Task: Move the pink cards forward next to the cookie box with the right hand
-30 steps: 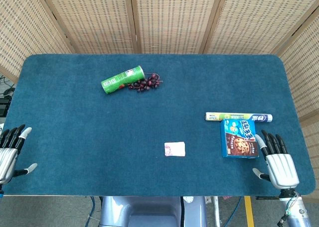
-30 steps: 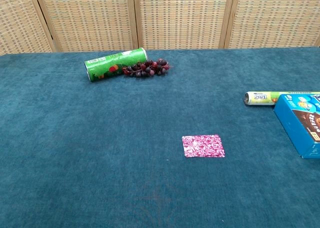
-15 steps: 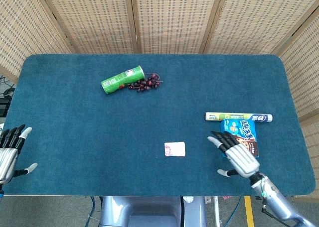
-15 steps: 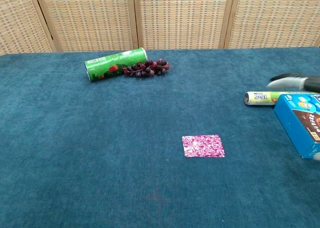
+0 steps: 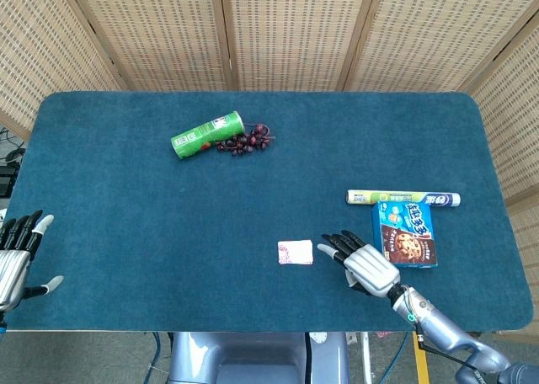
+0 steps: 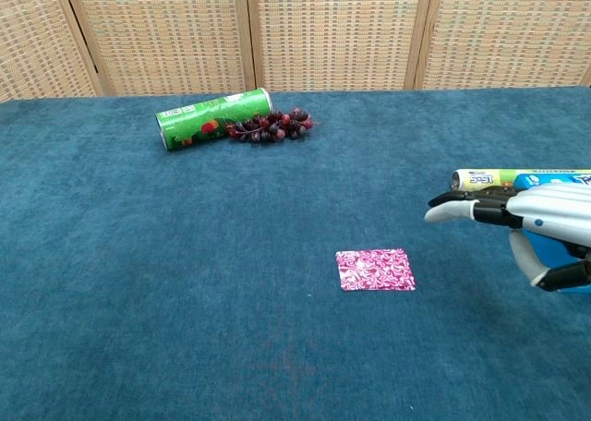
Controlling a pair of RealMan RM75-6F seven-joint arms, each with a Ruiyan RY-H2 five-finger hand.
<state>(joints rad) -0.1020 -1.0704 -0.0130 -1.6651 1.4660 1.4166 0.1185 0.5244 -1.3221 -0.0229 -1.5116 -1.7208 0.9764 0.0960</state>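
Note:
The pink cards [image 5: 295,253] [image 6: 375,270] lie flat on the blue table near its front edge. The blue cookie box [image 5: 405,233] [image 6: 547,179] lies to their right. My right hand [image 5: 362,264] [image 6: 526,220] hovers open between cards and box, fingers spread and pointing left toward the cards, a short gap from them. In the chest view it hides most of the box. My left hand [image 5: 18,251] rests open at the table's front left corner, holding nothing.
A long tube [image 5: 403,198] [image 6: 480,180] lies just behind the cookie box. At the back left, a green can [image 5: 207,134] [image 6: 214,117] lies on its side beside a bunch of dark grapes [image 5: 246,140] [image 6: 271,126]. Wicker screens stand behind the table.
My right hand has moved left from the table's front right corner, past the cookie box, to just right of the pink cards. The cards and the left hand have not moved.

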